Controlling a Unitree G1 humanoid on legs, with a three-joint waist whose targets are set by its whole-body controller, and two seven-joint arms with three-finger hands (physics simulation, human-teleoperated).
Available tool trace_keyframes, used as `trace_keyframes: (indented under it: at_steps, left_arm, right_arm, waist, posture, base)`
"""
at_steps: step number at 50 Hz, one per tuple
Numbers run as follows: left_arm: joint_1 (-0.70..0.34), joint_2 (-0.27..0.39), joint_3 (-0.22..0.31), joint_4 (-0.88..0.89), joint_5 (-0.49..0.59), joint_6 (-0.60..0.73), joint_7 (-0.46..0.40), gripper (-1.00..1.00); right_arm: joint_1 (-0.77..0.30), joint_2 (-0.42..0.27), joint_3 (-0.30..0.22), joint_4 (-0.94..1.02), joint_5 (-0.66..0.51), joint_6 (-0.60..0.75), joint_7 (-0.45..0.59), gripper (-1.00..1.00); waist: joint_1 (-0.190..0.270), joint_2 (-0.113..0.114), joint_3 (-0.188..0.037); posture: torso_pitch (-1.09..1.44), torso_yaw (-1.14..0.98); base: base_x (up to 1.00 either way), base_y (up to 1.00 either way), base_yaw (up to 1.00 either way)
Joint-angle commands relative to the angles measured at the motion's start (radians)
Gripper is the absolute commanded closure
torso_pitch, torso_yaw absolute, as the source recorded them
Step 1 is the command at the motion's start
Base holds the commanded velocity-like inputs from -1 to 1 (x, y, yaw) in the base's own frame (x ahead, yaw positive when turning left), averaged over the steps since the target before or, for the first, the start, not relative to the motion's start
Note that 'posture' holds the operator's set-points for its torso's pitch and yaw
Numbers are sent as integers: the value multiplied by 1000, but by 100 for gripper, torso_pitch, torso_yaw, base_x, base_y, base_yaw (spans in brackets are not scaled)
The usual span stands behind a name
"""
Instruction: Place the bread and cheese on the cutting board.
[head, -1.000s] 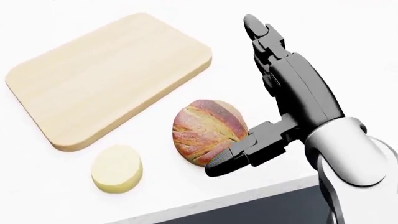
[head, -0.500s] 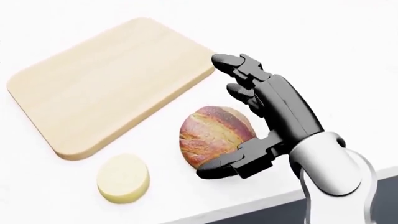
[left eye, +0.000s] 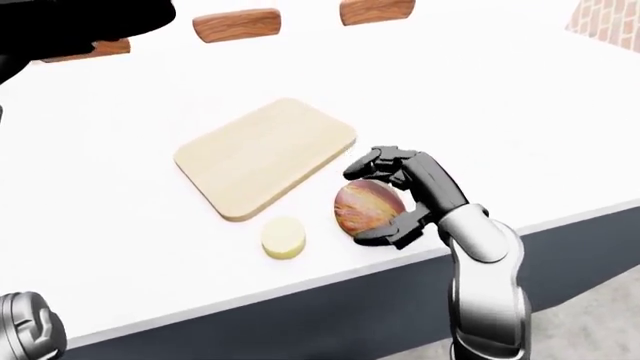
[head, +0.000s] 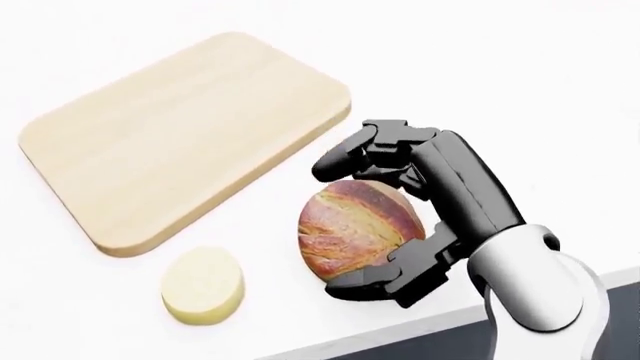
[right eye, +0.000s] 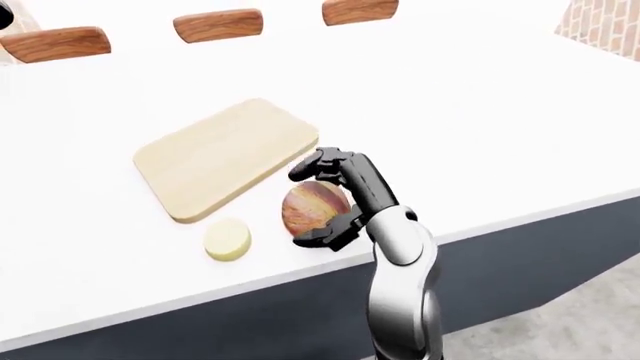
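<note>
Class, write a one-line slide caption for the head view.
Right hand curls its fingers around the bread beside the cheese and bare cutting board.

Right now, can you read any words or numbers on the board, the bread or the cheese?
No words or numbers show anywhere.
Cutting board: plain wood, no text.
Bread: only crust, no text.
Cheese: plain yellow, no text.
Right hand: no markings visible.

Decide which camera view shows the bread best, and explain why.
The head view: the bread fills more of the picture, crust visible, the right hand curled round it. Both eye views show it smaller and farther away.
</note>
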Motion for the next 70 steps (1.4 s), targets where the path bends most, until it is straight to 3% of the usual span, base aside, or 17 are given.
trace_keyframes:
  at_steps: [1,2,3,4,19,23,29,38,45,55,64,70]
  left_arm:
    - [-23,17,20,-1,5,-24,2,-100]
    - [-22,17,19,0,6,-26,1,-100]
    - [-22,18,19,0,5,-26,2,-100]
    - [-22,19,18,-1,4,-26,3,-100]
    - [-26,15,17,5,18,-22,-5,-100]
    - [-24,10,14,3,24,-20,-7,-100]
    - [-23,-7,11,-2,41,-9,-13,-100]
    - [-18,-3,20,6,40,-12,-17,-100]
    - [-13,-4,20,16,55,-17,-30,-100]
    - [-12,-13,17,12,76,-9,-40,-100]
    - [-13,-7,31,31,88,-6,-53,-100]
    - [-7,9,44,61,93,-23,-71,-100]
  right_arm:
    - [-21,1,0,-26,-9,-17,3,59]
    - [-24,1,0,-31,-13,-13,6,65]
    - [-28,2,-1,-38,-19,-8,9,91]
    - [-23,5,-5,-33,-16,-20,0,100]
    - [-110,-26,-2,-157,-116,138,105,100]
    - [-212,-86,32,-221,-263,299,253,100]
    - [-341,-110,-14,-164,-359,343,381,100]
    - [-580,-136,-70,62,-404,377,493,100]
    - [-753,-182,-69,271,-416,411,592,100]
    - [-1013,-182,-148,625,-236,314,450,100]
    - [-1256,-160,-185,1147,40,70,123,100]
    - [-1428,-170,-277,1613,289,-195,-175,100]
  waist:
    - [-2,4,-21]
    - [-2,5,-21]
    - [-2,5,-21]
    - [-2,5,-21]
    - [-4,7,-16]
    - [-4,6,-15]
    - [-4,6,-10]
    - [-7,13,-8]
    - [-10,18,-6]
    - [-16,28,-5]
    - [-25,36,-5]
    - [-29,41,-8]
  posture:
    - [0,0]
    - [0,0]
    - [0,0]
    - [0,0]
    - [0,0]
    - [0,0]
    - [0,0]
    - [0,0]
    - [0,0]
    - [0,0]
    - [0,0]
    - [0,0]
  base:
    - [0,0,0]
    - [0,0,0]
    - [0,0,0]
    - [0,0,0]
    - [0,0,0]
    - [0,0,0]
    - [0,0,0]
    - [0,0,0]
    - [0,0,0]
    - [0,0,0]
    - [0,0,0]
    - [0,0,0]
